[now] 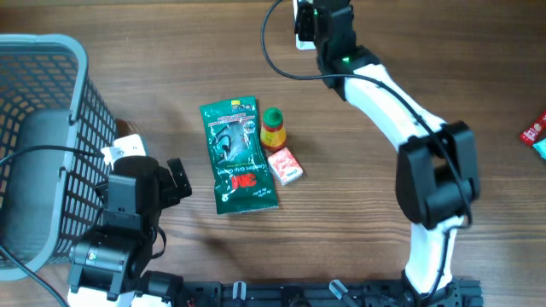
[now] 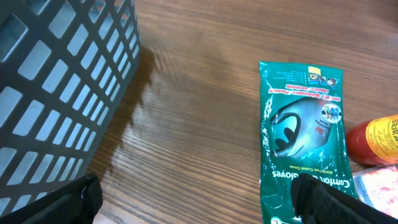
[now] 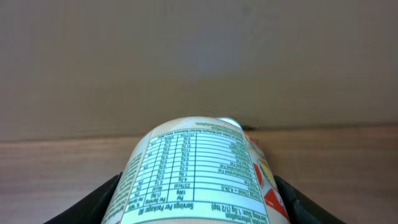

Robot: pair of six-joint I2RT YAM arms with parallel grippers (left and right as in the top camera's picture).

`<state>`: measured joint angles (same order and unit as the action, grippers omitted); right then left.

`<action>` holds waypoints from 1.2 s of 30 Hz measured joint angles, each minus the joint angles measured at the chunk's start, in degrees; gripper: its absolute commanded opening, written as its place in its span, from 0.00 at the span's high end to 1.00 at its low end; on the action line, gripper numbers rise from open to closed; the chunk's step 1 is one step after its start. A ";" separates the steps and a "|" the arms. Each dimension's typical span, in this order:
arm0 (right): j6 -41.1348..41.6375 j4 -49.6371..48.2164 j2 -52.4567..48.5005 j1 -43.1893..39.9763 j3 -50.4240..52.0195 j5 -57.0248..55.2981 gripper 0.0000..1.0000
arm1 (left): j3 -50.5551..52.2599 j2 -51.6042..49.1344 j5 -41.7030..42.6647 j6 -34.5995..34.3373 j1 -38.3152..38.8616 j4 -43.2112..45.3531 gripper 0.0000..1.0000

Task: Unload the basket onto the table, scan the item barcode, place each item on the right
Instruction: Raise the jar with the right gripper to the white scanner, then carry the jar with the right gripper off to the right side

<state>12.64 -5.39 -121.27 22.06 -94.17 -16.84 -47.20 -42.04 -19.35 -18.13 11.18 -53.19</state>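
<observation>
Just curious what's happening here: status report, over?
Left gripper open, empty, near glove packet. Right gripper shut on labelled jar, far side. Nothing blocking jar; barcode not in view.

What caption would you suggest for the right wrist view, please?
Right claw grips a labelled container, nutrition panel facing the camera.

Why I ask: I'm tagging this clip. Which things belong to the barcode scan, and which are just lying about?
In the job:
labelled jar, held in the right gripper

Lying about for now:
green glove packet
red bottle
small pink box
grey basket
red packet at the right edge
</observation>
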 measured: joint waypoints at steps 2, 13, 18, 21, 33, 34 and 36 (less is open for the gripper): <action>-1.44 -9.22 -3.63 -0.87 -0.02 -0.15 0.48 | 0.00 0.00 -0.04 0.00 0.00 0.02 0.00; -4.33 -26.21 -14.05 -3.23 -0.04 6.34 0.47 | 0.00 0.00 -0.02 0.00 0.00 0.02 0.00; -4.24 -24.57 -14.05 -3.30 -2.05 6.82 0.53 | 0.00 0.00 -0.02 0.00 0.00 0.00 0.00; -3.72 -16.55 -12.26 -4.57 -2.82 7.63 0.53 | 0.00 0.00 -0.02 0.00 0.00 0.04 0.00; 6.91 39.41 4.96 -42.99 -5.27 19.71 0.55 | 0.00 0.00 0.00 0.00 0.00 0.00 0.00; 7.28 43.87 4.63 -46.64 -4.74 20.37 0.54 | 0.00 0.00 -0.02 0.00 0.00 0.02 0.00; 7.52 48.94 3.78 -51.63 -4.44 21.31 0.51 | 0.00 0.00 -0.02 0.00 0.00 0.00 0.00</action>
<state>20.16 43.55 -117.49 -29.56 -98.61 4.47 -47.20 -42.04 -19.38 -18.13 11.18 -53.19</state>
